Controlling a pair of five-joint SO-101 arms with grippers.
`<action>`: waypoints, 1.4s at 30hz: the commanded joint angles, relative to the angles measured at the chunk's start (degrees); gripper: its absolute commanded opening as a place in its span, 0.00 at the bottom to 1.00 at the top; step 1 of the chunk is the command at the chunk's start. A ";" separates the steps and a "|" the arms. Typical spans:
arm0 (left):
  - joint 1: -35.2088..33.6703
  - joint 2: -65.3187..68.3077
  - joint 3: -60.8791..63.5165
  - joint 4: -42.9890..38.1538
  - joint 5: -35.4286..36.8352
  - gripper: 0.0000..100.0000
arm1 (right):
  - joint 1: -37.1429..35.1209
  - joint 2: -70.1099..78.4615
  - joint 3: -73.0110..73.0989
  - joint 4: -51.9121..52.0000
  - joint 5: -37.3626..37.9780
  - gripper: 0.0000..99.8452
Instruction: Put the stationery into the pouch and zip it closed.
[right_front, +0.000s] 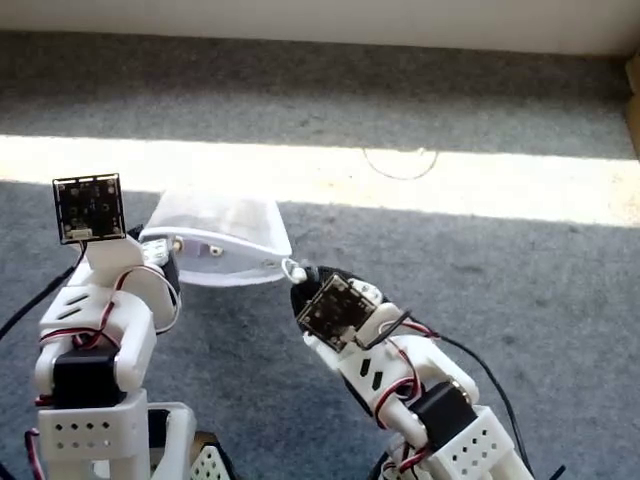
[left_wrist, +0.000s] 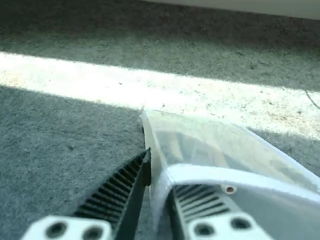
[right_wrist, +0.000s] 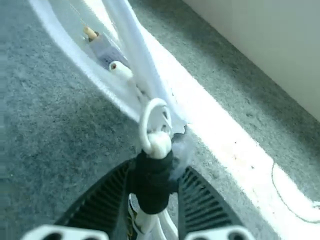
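Observation:
A translucent white pouch (right_front: 222, 232) is held above the grey carpet between the two arms. My left gripper (left_wrist: 159, 192) is shut on the pouch's (left_wrist: 215, 150) left end, its white zip edge pinched between the black fingers (left_wrist: 120, 195). My right gripper (right_wrist: 152, 200) is at the pouch's right end, shut on the black zipper pull (right_wrist: 152, 177) with its white ring (right_wrist: 154, 125). From there the two zip edges spread apart. Inside the pouch (right_wrist: 75, 35) lie stationery pieces: a pale purple one (right_wrist: 106, 51) and a white cap (right_wrist: 120, 71). In the high view the right gripper (right_front: 299, 288) sits by the pull (right_front: 292, 269).
A bright sunlit band (right_front: 450, 180) crosses the carpet behind the pouch, with a thin wire loop (right_front: 400, 165) lying on it. A pale wall (right_front: 400, 20) runs along the back. Carpet to the right of the arms is bare.

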 joint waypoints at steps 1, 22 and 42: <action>-0.92 -0.92 -0.40 -1.85 -0.09 0.16 | -4.26 -0.75 -5.23 6.46 5.10 0.01; 11.82 -1.36 0.22 -1.41 2.64 0.29 | -14.29 -0.66 -5.85 14.37 10.55 0.01; 25.98 -1.36 1.54 3.08 -10.29 0.29 | -14.29 -0.66 -5.67 14.37 10.55 0.01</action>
